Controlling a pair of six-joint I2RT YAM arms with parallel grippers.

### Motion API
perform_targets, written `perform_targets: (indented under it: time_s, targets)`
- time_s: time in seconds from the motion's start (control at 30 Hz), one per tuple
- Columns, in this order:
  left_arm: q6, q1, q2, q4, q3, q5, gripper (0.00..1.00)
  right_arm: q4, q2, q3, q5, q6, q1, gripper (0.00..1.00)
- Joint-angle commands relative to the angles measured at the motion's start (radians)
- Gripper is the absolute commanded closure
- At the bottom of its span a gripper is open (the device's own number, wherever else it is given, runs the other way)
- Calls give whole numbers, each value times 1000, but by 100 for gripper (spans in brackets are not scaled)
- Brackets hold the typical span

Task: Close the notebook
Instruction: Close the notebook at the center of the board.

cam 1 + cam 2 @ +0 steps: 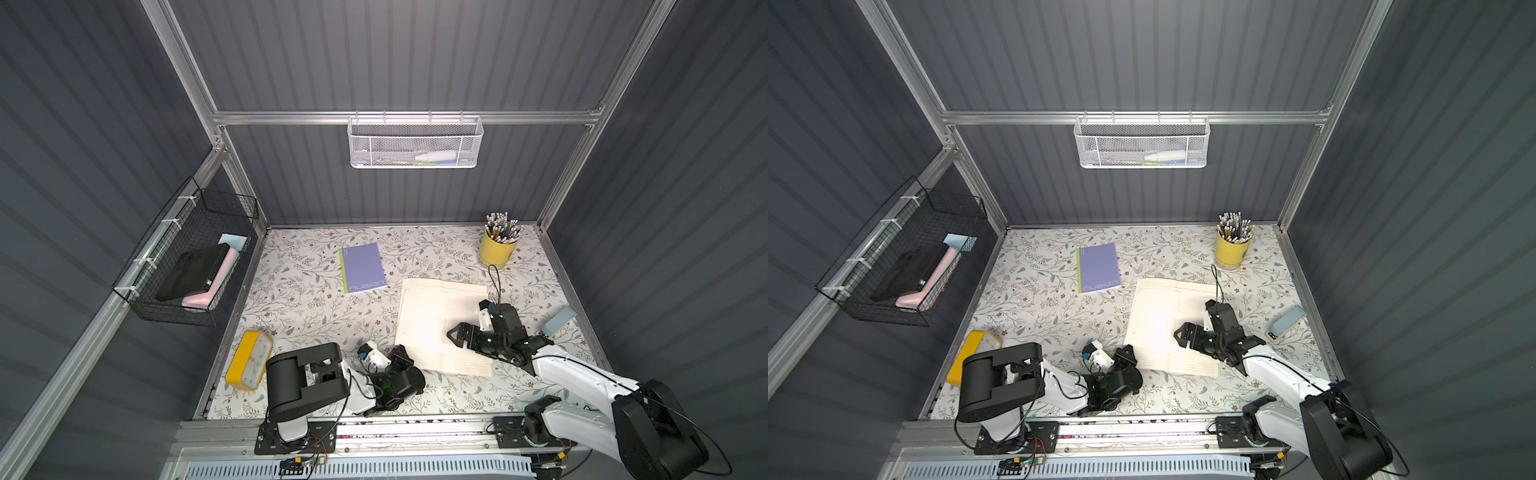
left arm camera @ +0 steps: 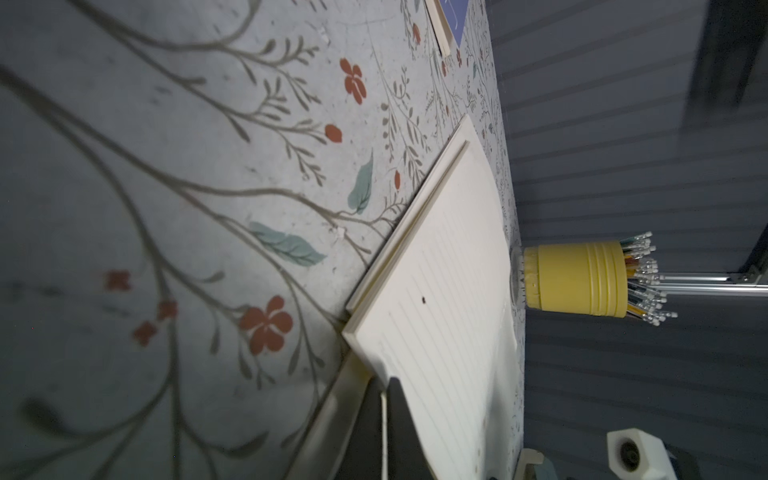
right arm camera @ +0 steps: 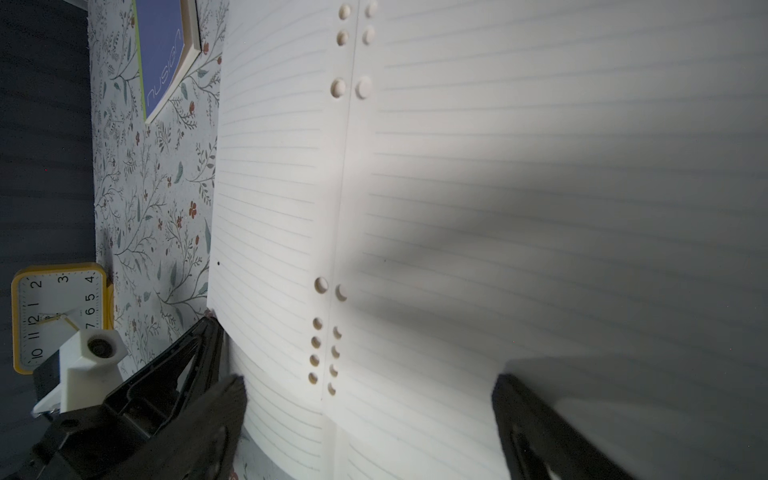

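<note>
While the floral table (image 1: 311, 316) is carrying the notebook (image 1: 424, 316) open and flat, right of centre in both top views, the closing is seemingly only beginning. Right jaws are hovering spread wide above the pages; left jaws are pinching shut on the lower-left page corner, nothing folding over yet.

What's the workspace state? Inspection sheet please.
Surface: floral table, no spills seen.
Job's things: notebook open, pages up.
Clutter: closed purple book, cup of pencils, clock, blue block.
Grippers: left gripper shut on notebook's near corner; right gripper open over its pages.
Cables: black cable loops up from right wrist, near cup.
Surroundings: white basket on back wall, black basket on left wall, both holding items.
</note>
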Motion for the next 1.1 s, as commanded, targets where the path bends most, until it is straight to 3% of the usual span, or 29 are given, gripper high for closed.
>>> perform_targets:
  time_s: [0.0, 0.23, 0.27, 0.33, 0.37, 0.53, 0.7, 1.07]
  targets:
    - [40, 3, 42, 12, 10, 29, 98, -79, 15, -42, -17, -1, 0, 5]
    - [130, 3, 24, 21, 20, 44, 100, -73, 21, -42, -28, 1, -1, 5]
    - [148, 3, 11, 21, 17, 56, 97, -74, 20, -42, -28, 0, 0, 5]
    - [167, 2, -22, -15, 16, 84, 80, -77, 17, -43, -20, 3, -1, 5]
    - [158, -1, -43, -63, 21, 99, 76, -78, 17, -44, -17, 2, 0, 5]
    - [164, -5, -120, -197, 45, 132, 74, -80, 15, -47, -16, 8, 0, 5]
    - [114, -4, -182, -341, 59, 119, 54, -105, 5, -48, -9, 4, 0, 5]
    - [42, 17, -81, -51, -36, 89, 50, -130, -16, -62, -5, 6, 0, 5]
